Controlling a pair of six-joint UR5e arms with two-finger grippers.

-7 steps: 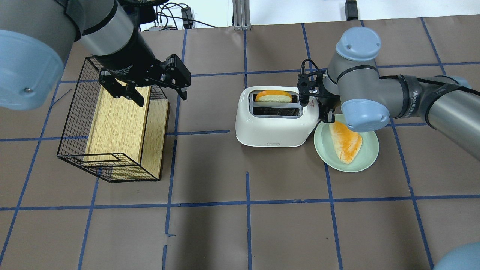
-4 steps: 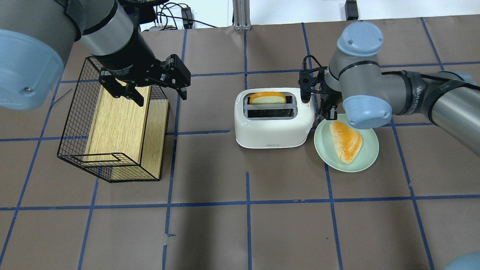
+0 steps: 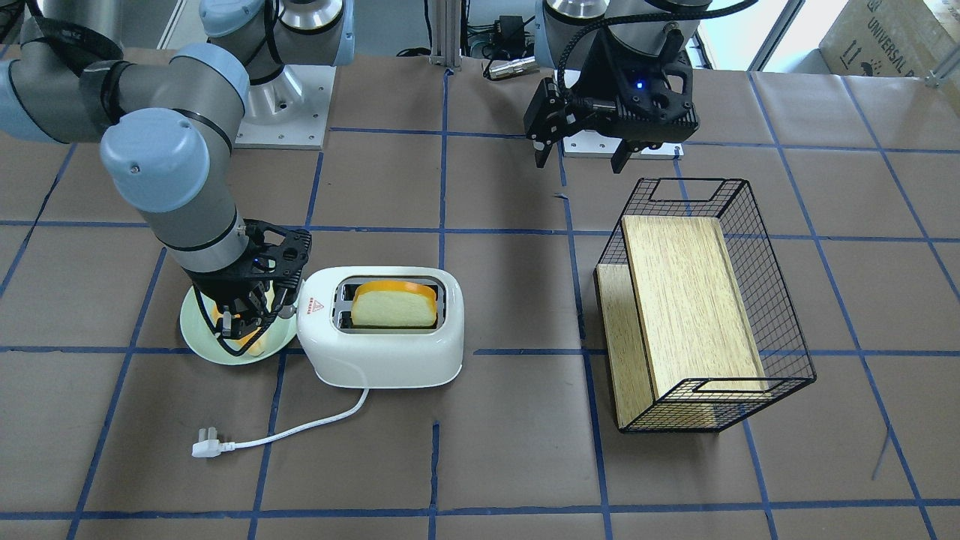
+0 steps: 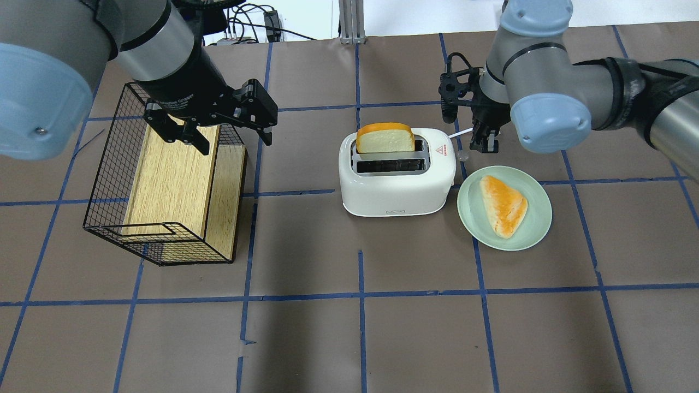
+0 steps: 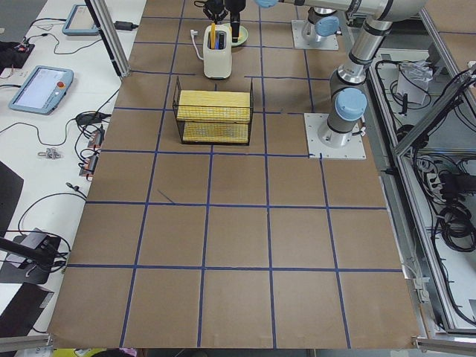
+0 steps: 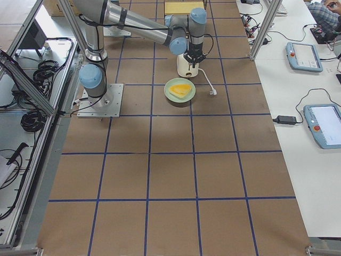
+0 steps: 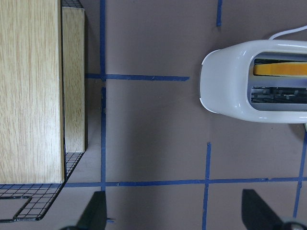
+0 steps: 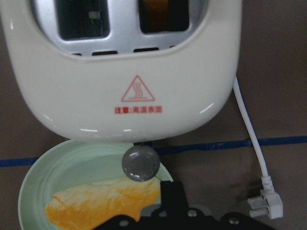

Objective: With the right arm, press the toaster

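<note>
The white toaster (image 4: 397, 183) stands mid-table, with a slice of toast (image 4: 385, 139) standing high out of its far slot. It also shows in the front view (image 3: 382, 352) and fills the top of the right wrist view (image 8: 124, 72), red triangle mark facing the camera. Its grey knob (image 8: 140, 163) sticks out of the end. My right gripper (image 4: 484, 143) is shut and empty, hanging just beyond that end, above and apart from the knob (image 4: 463, 155). My left gripper (image 4: 235, 141) is open and empty above the wire basket.
A pale green plate (image 4: 538, 221) with a piece of bread (image 4: 503, 204) lies right of the toaster, under my right wrist. The black wire basket (image 4: 104, 180) holds a wooden board (image 4: 169, 180) at the left. The toaster's white cord and plug (image 3: 206, 448) trail across the table.
My right gripper has lifted up and back from the toaster's end. The toaster has settled level and shifted slightly left. The toast has risen from low in the slot to standing high.
</note>
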